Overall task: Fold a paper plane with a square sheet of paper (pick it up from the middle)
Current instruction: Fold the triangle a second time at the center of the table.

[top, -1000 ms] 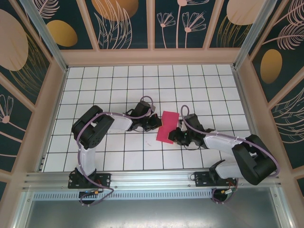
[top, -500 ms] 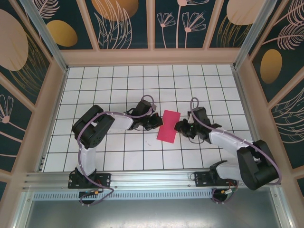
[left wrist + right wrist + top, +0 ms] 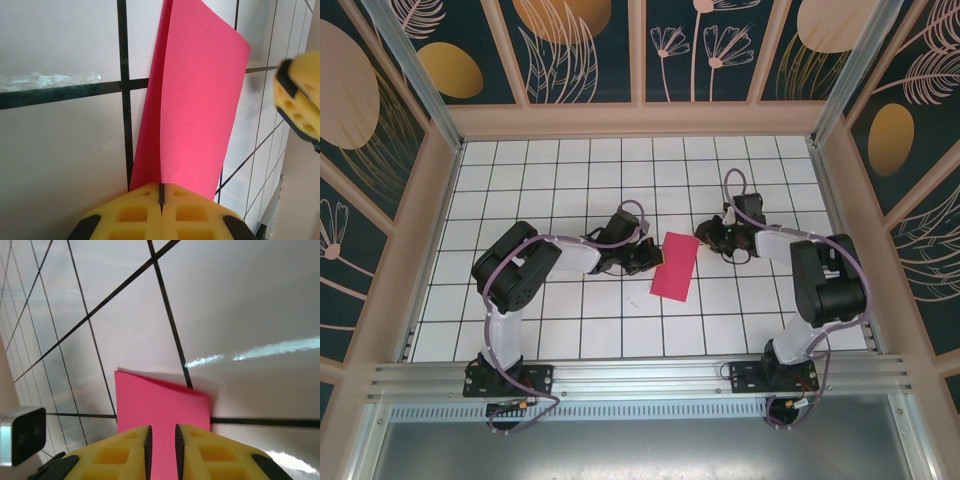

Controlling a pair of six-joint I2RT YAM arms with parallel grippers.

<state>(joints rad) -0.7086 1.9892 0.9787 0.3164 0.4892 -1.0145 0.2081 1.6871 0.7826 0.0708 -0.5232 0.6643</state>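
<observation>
The square sheet of paper (image 3: 675, 268) lies on the tiled floor as a magenta-pink oblong, doubled over so that two layers show. My left gripper (image 3: 650, 258) is shut on its left long edge; in the left wrist view the yellow fingertips (image 3: 161, 192) pinch the paper (image 3: 195, 100) where the layers meet. My right gripper (image 3: 705, 240) hovers at the sheet's far right corner. In the right wrist view its jaws (image 3: 162, 437) stand a narrow gap apart over the paper (image 3: 160, 405), with nothing pinched between them.
White tiles with black grid lines (image 3: 570, 180) cover the floor inside a wooden frame (image 3: 640, 120). The right arm's body (image 3: 825, 280) stands to the right of the sheet. A yellow finger of the right gripper (image 3: 300, 105) shows in the left wrist view.
The right arm has swung from the sheet's near right side to its far right corner. The left gripper has kept its hold, and the sheet now lies flatter.
</observation>
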